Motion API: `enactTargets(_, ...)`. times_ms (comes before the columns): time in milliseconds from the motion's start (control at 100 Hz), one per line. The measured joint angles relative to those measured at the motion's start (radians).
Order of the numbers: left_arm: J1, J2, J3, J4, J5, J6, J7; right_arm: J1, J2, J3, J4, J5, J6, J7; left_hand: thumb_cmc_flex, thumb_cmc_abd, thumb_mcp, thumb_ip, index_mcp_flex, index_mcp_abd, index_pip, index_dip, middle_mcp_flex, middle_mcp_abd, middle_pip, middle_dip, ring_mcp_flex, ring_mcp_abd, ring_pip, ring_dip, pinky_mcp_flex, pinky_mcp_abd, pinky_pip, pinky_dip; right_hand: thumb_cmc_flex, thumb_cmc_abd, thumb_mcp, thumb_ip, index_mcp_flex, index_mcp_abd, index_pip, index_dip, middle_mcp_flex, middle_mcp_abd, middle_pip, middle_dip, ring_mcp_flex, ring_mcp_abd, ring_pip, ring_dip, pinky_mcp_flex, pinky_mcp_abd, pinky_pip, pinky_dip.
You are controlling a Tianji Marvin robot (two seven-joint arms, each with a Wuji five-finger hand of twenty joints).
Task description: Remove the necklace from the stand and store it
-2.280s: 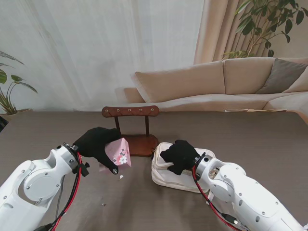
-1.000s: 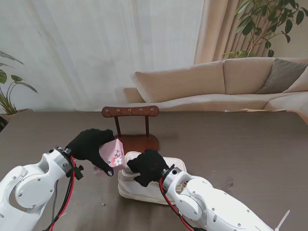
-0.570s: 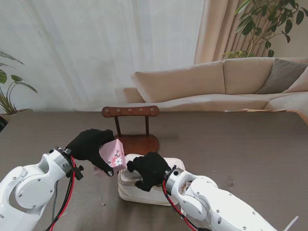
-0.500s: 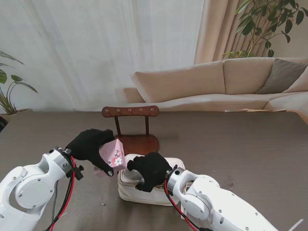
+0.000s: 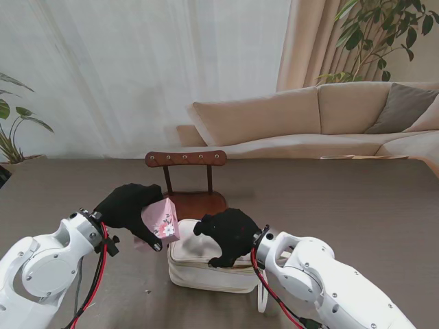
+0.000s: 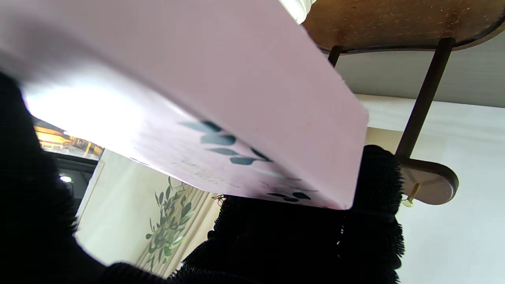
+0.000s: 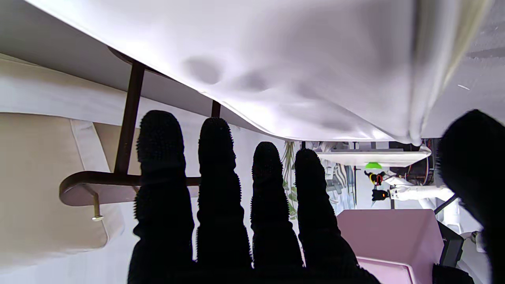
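Beyond the table: sheer curtain, beige sofa (image 5: 329, 116), plants at both sides. We work on a dark brown table (image 5: 357, 199) w/ things grouped near its middle, toward our edge.

Cream pouch (image 5: 206, 264) lies flat nearest us, its strap loop (image 5: 261, 301) trailing on the right side. Just beyond it stands the wooden stand (image 5: 186, 179): oval base, two posts, crossbar w/ small brass pegs. We can't make out any necklace on the pegs or elsewhere; too small to tell.

Our right hand (image 5: 228, 235) hovers over the pouch top, fingers (image 7: 221, 189) straight and spread, thumb apart, gripping nothing; wrist view shows pouch fabric close by the fingertips.

Our left hand (image 5: 130, 207) is closed round a pink box (image 5: 162, 218) w/ flower print, held tilted, off the table, just left of the pouch and beside the stand base. Wrist view: box (image 6: 221, 98) fills most of the frame, thumb and fingers clamped on it.
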Motion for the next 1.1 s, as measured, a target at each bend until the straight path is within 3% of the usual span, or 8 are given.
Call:
enactTargets(160,-0.005,0.000,0.004,0.003,-0.002,-0.001,0.000,0.000,0.012,0.029,0.006,-0.019,-0.033,0.030,0.000,0.000,0.000,0.000,0.000,0.000,0.000,0.000,0.000,0.000,0.000,0.000,0.000,0.000,0.000,0.000,0.000,0.000,0.000,0.000,0.000,0.011,-0.019,0.000,0.004,-0.006,0.001,0.000,0.000,0.000,0.000,-0.001,0.000,0.000,0.000,0.000,0.000,0.000,-0.008,0.000)
enactTargets(440,-0.020,0.001,0.013,0.013,-0.006,-0.004,-0.004,0.012,0.024,0.023,0.046,-0.050,-0.052,0.020,0.000,0.000,0.000,0.000,0.000,0.000,0.000,0.000,0.000,0.000,0.000,0.000,0.001,0.000,0.000,0.000,0.000,0.000,0.000,0.000,-0.001,0.011,-0.023,0.000,0.069,-0.036,0.016,-0.001,0.003,0.000,0.000,-0.003,0.002,-0.002,0.000,-0.002,0.000,0.000,-0.013,0.000)
enactTargets(610,-0.027,0.001,0.018,0.018,-0.009,-0.004,-0.007,0.032,0.025,0.002,0.080,-0.067,-0.051,-0.022,0.000,0.000,0.000,0.000,0.000,0.000,0.000,0.000,0.000,0.000,0.000,0.000,0.001,0.000,0.000,0.000,0.000,0.000,0.000,0.000,-0.015,0.011,-0.021,0.000,0.171,-0.085,0.047,0.012,0.118,0.000,0.008,-0.003,0.080,-0.011,0.035,-0.002,0.013,0.000,-0.009,-0.001)
enactTargets(810,-0.035,0.001,0.025,0.025,-0.014,-0.004,-0.011,0.041,0.025,-0.008,0.102,-0.076,-0.038,-0.075,0.000,0.000,0.000,0.000,0.000,0.000,0.000,0.000,0.000,0.000,0.000,0.000,0.001,0.000,0.000,0.000,0.000,0.000,0.000,0.000,0.037,0.177,0.004,0.010,0.286,-0.119,0.088,0.056,0.314,-0.020,0.002,-0.004,0.245,-0.059,0.090,0.030,0.016,-0.020,0.090,-0.001)
enactTargets(890,-0.039,0.001,0.029,0.028,-0.016,-0.004,-0.013,0.041,0.024,-0.009,0.106,-0.072,-0.028,-0.083,0.000,0.000,0.000,0.000,0.000,0.000,0.000,0.000,0.000,0.000,0.000,0.000,0.001,0.000,0.000,0.000,0.000,0.001,0.000,0.000,0.049,0.214,0.014,0.010,0.297,-0.130,0.130,-0.005,0.370,-0.024,0.003,0.015,0.291,-0.073,0.112,0.049,0.016,-0.022,0.134,-0.003)
enactTargets(960,-0.042,0.001,0.031,0.031,-0.019,-0.005,-0.014,0.043,0.022,-0.010,0.108,-0.067,-0.020,-0.090,0.000,0.000,0.000,0.000,0.000,0.000,0.000,0.000,0.000,0.000,0.000,0.000,0.001,0.000,0.000,0.000,0.000,0.001,0.000,0.000,0.054,0.214,0.050,-0.034,0.321,-0.142,0.170,-0.043,0.405,-0.027,0.005,0.026,0.333,-0.084,0.133,0.061,0.016,-0.023,0.164,-0.004)
enactTargets(1100,-0.050,0.002,0.038,0.039,-0.025,-0.008,-0.018,0.051,0.017,-0.016,0.118,-0.040,-0.014,-0.101,0.000,0.000,0.000,0.000,0.000,0.000,0.000,0.000,0.000,0.000,0.000,0.000,0.001,0.000,0.000,0.000,0.000,0.001,0.000,0.000,0.153,0.186,0.076,-0.122,0.361,-0.183,0.281,-0.098,0.507,-0.039,0.029,0.053,0.427,-0.105,0.190,0.092,0.016,-0.025,0.227,-0.005)
